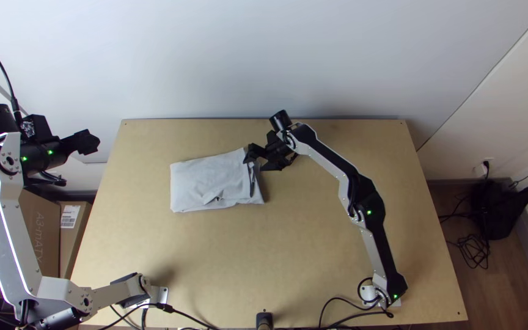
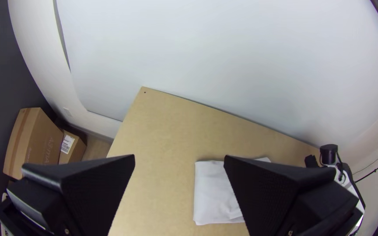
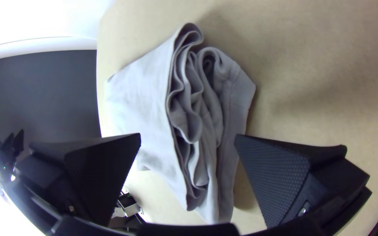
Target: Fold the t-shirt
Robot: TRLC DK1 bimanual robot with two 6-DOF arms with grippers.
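Black right hand (image 1: 256,161) at t-shirt (image 1: 200,180), boxes (image 1: 41,229) apart

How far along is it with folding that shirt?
Mostly done, it seems: the t-shirt already lies as a compact, layered rectangle on the table. Nothing is gripped: the right claw is open at the ruffled end, the left claw open off to the side. Perhaps left: tidying those uneven layers.

top view, left arm (image 1: 10,238) bent outward from seven o'clock; left gripper (image 1: 91,142) aimed toward three o'clock, jaws spread wide. right arm (image 1: 371,208) arched up from five o'clock; right gripper (image 1: 254,160) held near mid-view, aimed toward eight, jaws set well apart.
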